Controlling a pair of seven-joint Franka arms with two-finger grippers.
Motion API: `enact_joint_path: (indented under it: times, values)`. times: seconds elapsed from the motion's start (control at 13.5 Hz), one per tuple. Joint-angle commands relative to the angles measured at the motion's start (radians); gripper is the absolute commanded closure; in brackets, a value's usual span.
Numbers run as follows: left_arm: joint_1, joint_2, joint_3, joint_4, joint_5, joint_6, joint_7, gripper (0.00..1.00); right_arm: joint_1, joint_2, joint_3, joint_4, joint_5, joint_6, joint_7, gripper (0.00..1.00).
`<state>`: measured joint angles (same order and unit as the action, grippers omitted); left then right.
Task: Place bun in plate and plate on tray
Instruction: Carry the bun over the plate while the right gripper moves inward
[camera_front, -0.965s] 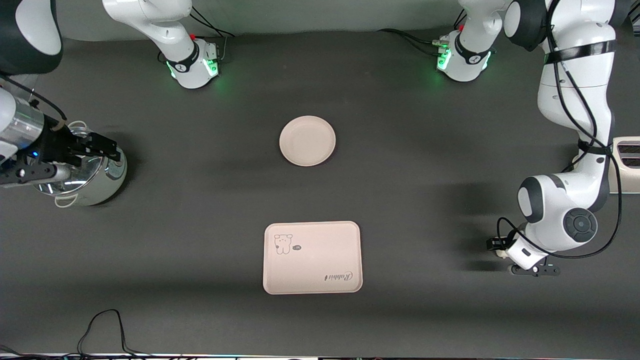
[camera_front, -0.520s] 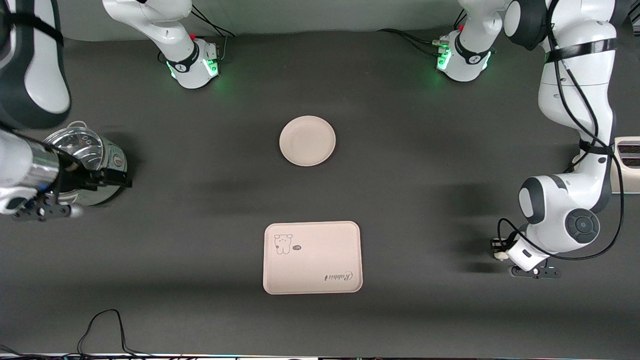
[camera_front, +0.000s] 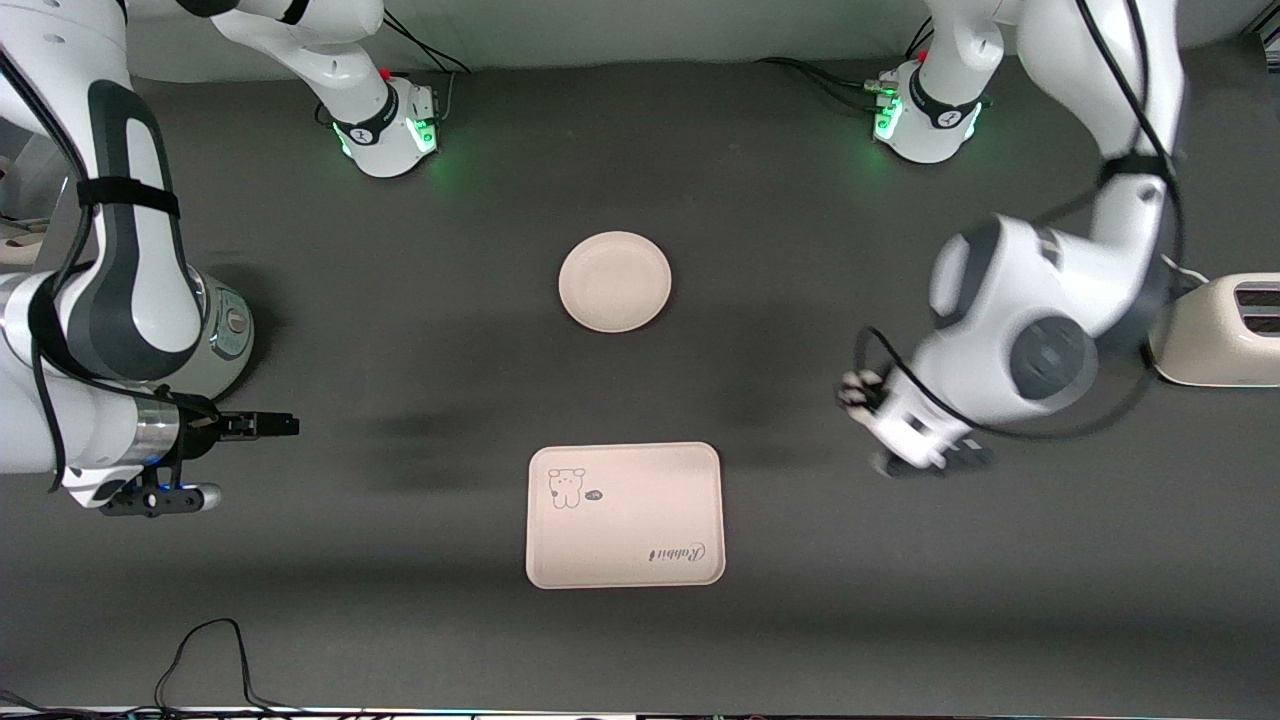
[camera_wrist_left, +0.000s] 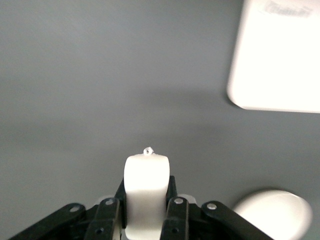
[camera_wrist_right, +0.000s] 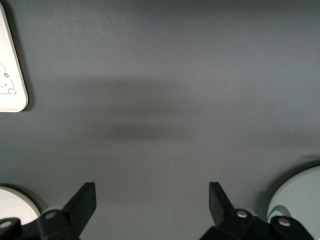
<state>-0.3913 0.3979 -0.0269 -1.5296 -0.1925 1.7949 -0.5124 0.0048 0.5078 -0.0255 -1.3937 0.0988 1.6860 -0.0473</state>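
Note:
The bun (camera_wrist_left: 146, 187) is a cream-white lump held between my left gripper's (camera_wrist_left: 146, 197) shut fingers. In the front view the left gripper (camera_front: 858, 392) hangs over bare table, toward the left arm's end from the tray (camera_front: 625, 515). The round cream plate (camera_front: 614, 281) lies empty mid-table, farther from the front camera than the tray. The tray's corner also shows in the left wrist view (camera_wrist_left: 280, 60), and its bear corner shows in the right wrist view (camera_wrist_right: 10, 85). My right gripper (camera_front: 272, 426) is open and empty over bare table toward the right arm's end, its jaws wide apart in the right wrist view (camera_wrist_right: 152, 200).
A cream pot (camera_front: 228, 330) with a glass lid stands at the right arm's end, partly hidden by that arm. A cream toaster (camera_front: 1215, 330) stands at the left arm's end. A black cable (camera_front: 200, 650) lies near the table's front edge.
My left gripper has swung with the bun from the left arm's end toward the middle. My right gripper has moved off the pot toward the front camera.

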Motion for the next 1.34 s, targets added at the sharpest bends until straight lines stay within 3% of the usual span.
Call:
enact_joint_path:
  times: [0.0,0.22,0.45,0.52,0.82,0.97,1.11,1.26]
  values:
    - [-0.108,-0.036,-0.089,-0.044,-0.012,0.004,-0.309,0.68,0.003,0.041,0.004,0.088,0.006,-0.009,0.007,0.0]
    - [-0.321,-0.002,-0.11,-0.094,-0.005,0.168,-0.599,0.67,0.004,0.063,0.009,0.117,0.009,0.021,0.0,0.0]
    - [-0.541,0.051,-0.107,-0.301,0.016,0.578,-0.736,0.67,0.004,0.078,0.01,0.117,0.016,0.047,0.0,0.0]
    - [-0.579,0.09,-0.104,-0.313,0.043,0.645,-0.765,0.67,0.01,0.078,0.013,0.114,0.018,0.055,0.001,0.0]
    - [-0.595,0.197,-0.105,-0.302,0.188,0.725,-0.84,0.66,0.035,0.087,0.015,0.11,0.016,0.061,0.014,0.0]
    - [-0.587,0.206,-0.1,-0.3,0.194,0.725,-0.841,0.66,0.035,0.092,0.015,0.108,0.016,0.061,0.014,0.0]
    - [-0.584,0.206,-0.097,-0.293,0.194,0.725,-0.839,0.62,0.035,0.092,0.015,0.104,0.018,0.052,0.012,0.0]
    - [-0.586,0.213,-0.097,-0.288,0.2,0.722,-0.839,0.48,0.052,0.09,0.018,0.094,0.024,0.047,0.018,0.0]
